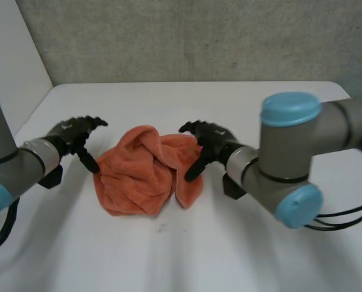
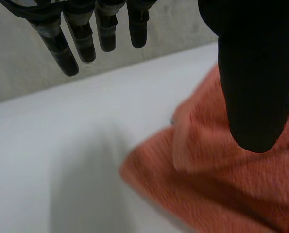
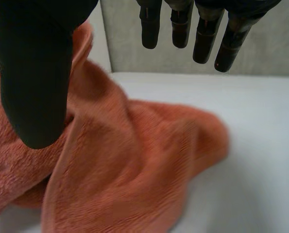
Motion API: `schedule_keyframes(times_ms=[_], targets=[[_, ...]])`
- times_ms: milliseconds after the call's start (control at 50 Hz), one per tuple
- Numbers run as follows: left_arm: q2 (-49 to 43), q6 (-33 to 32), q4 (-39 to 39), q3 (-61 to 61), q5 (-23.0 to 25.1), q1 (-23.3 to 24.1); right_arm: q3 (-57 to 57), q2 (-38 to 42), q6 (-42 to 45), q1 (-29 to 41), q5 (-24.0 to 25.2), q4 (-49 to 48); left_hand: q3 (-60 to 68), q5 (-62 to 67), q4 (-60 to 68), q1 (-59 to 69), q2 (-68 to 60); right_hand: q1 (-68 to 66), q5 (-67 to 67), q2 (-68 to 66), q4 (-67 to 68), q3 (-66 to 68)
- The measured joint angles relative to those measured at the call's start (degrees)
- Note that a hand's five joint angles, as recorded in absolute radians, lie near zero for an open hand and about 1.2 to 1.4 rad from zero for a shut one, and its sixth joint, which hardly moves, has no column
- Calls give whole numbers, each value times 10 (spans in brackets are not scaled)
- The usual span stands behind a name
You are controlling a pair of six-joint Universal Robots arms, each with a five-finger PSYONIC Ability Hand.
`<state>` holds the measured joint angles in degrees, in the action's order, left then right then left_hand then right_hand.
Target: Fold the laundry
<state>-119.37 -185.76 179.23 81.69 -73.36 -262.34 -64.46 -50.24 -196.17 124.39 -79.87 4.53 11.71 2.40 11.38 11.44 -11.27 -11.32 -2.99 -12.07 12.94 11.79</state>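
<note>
While the white table's (image 1: 168,255) near part is lying bare, the crumpled orange towel (image 1: 145,173) is sitting mid-table between both hands. The left hand (image 1: 74,135) is hovering with fingers slack, holding nothing, just beside its left edge; the right hand (image 1: 208,140), likewise spread and empty, is dangling its thumb over the right edge, likely the nearer.
</note>
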Motion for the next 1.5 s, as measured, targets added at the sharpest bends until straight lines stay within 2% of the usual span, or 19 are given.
schedule_keyframes(times_ms=[140,180,200,220,240,260,300,400,520,580,620,780,940,1080,1160,1220,1240,1360,1500], targets=[[-42,-19,2,-3,6,1,67,92,-48,31,-2,2,114,109,120,129,-120,-36,-41,-53,43,53],[-47,-23,2,-2,9,2,86,112,-56,35,-2,4,186,172,184,199,-191,-120,-130,-152,136,156],[-48,-24,2,-2,10,3,95,120,-58,37,-2,5,186,172,184,199,-191,-221,-239,-264,251,263],[-48,-24,2,-2,10,3,95,120,-58,37,-2,5,186,172,184,199,-191,-221,-239,-264,251,263],[-49,-25,3,-3,13,3,103,126,-60,38,-2,5,287,277,292,313,-299,-221,-239,-264,251,263],[-49,-26,3,-4,15,4,121,135,-62,38,-2,7,392,382,397,414,-398,-378,-436,-465,453,462],[-48,-26,6,-8,17,5,135,138,-60,37,-2,8,432,422,437,448,-442,-429,-514,-540,530,538],[-28,-25,38,-45,16,17,200,118,-25,29,-7,2,557,529,566,531,-565,-442,-532,-549,551,555],[19,-22,112,-109,-1,39,296,54,79,-5,-27,-29,561,529,568,531,-568,-442,-533,-549,551,555],[45,-21,158,-134,-21,48,327,25,140,-21,-39,-55,561,529,568,531,-568,-442,-533,-549,551,555],[79,-22,226,-150,-59,58,341,-13,218,-35,-50,-99,561,529,568,531,-569,-445,-533,-549,551,555],[147,-24,327,-88,-129,82,228,-94,341,-42,-51,-160,561,529,568,531,-569,-444,-535,-549,551,555],[195,-45,287,132,-136,113,-18,-150,378,-51,-29,-128,563,529,568,531,-570,-445,-535,-549,551,555],[187,-74,236,249,-137,143,-119,-158,416,-78,-28,-56,551,527,554,529,-557,-445,-535,-549,551,558],[172,-79,224,264,-137,149,-139,-159,427,-89,-27,-32,458,453,461,451,-462,-445,-535,-549,551,558],[161,-80,219,258,-135,147,-152,-164,430,-93,-24,-23,266,259,269,249,-268,-445,-535,-549,551,558],[160,-80,219,256,-134,146,-153,-165,430,-93,-24,-23,245,237,248,232,-248,-445,-535,-549,551,558],[154,-79,219,226,-129,115,-167,-188,425,-92,-23,-27,164,149,161,164,-165,-445,-535,-549,551,558],[156,-79,208,210,-101,66,-170,-219,422,-89,-24,-31,155,140,154,159,-159,-445,-535,-549,551,558]])
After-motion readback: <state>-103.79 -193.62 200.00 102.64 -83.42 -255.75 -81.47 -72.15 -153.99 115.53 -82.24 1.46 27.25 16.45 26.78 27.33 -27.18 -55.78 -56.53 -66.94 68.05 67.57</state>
